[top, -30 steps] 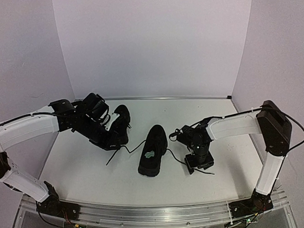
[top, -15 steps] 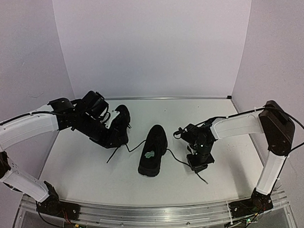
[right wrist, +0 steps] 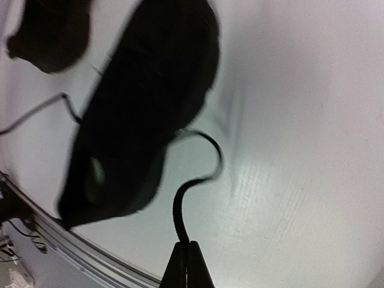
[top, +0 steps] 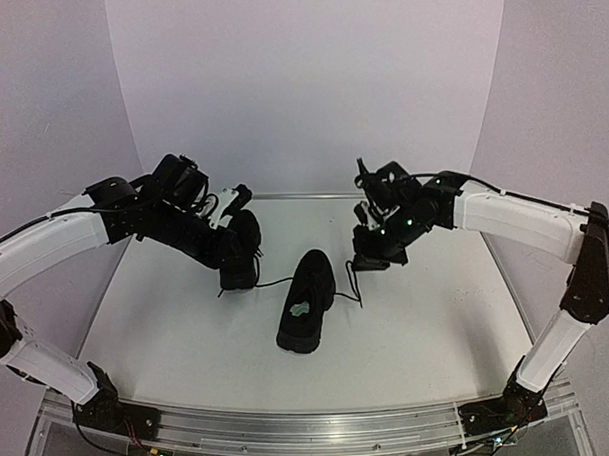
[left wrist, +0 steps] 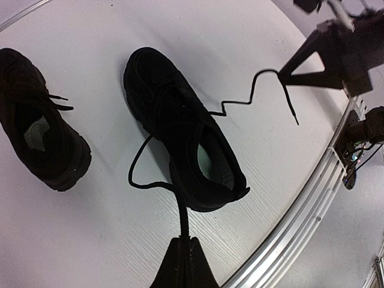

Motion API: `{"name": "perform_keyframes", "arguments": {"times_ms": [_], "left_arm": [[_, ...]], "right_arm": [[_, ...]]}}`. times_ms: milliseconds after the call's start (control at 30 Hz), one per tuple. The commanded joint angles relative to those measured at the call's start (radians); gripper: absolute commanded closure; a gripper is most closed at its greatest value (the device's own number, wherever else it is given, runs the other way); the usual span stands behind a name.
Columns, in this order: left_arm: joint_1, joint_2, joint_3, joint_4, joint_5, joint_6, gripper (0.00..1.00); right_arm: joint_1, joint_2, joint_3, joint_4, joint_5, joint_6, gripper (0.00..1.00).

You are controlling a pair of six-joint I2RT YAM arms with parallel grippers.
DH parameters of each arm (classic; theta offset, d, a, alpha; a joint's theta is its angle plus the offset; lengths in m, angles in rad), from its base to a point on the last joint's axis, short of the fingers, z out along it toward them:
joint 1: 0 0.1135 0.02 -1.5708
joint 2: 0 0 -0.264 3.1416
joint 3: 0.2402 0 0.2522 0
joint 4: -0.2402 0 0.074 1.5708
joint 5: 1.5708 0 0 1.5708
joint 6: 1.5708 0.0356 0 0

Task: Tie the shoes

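Two black shoes lie on the white table. The nearer shoe [top: 307, 300] [left wrist: 180, 132] [right wrist: 144, 102] shows a pale patch inside. The other shoe [top: 250, 238] [left wrist: 42, 144] sits back left, partly hidden behind my left arm. My left gripper [top: 231, 279] [left wrist: 185, 240] is shut on one lace [left wrist: 180, 210] of the nearer shoe, left of it. To that shoe's right, my right gripper [top: 361, 263] [right wrist: 187, 243] hangs above the table, shut on the other lace [right wrist: 198, 180] [left wrist: 252, 96], which curls down to the shoe.
The metal rail [top: 292, 429] [left wrist: 300, 222] runs along the table's near edge. White walls close in the back and both sides of the table [top: 428, 324].
My right gripper has shut on the lace at the table and lifted it up and back. My left arm has risen slightly, still pinching its lace.
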State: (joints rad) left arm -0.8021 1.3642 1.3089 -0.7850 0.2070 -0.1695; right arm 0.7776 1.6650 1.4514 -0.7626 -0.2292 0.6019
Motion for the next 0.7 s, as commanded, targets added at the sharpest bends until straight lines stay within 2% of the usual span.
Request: {"name": "perform_keyframes", "arguments": {"times_ms": [0, 267, 533, 667], "left_arm": [[0.003, -0.067, 0.027, -0.008, -0.004, 0.089, 1.0], [0.001, -0.181, -0.081, 0.053, 0.075, 0.106, 1.0], [-0.008, -0.296, -0.167, 0.07, 0.188, 0.135, 1.0], [-0.012, -0.319, -0.183, 0.05, 0.199, 0.119, 1.0]], "right_arm": [[-0.001, 0.006, 0.149, 0.021, -0.026, 0.049, 1.0], [0.012, 0.119, 0.266, 0.254, -0.128, 0.186, 1.0], [0.116, 0.397, 0.539, 0.299, -0.137, 0.216, 1.0], [0.15, 0.513, 0.627, 0.304, -0.146, 0.225, 1.0]]}}
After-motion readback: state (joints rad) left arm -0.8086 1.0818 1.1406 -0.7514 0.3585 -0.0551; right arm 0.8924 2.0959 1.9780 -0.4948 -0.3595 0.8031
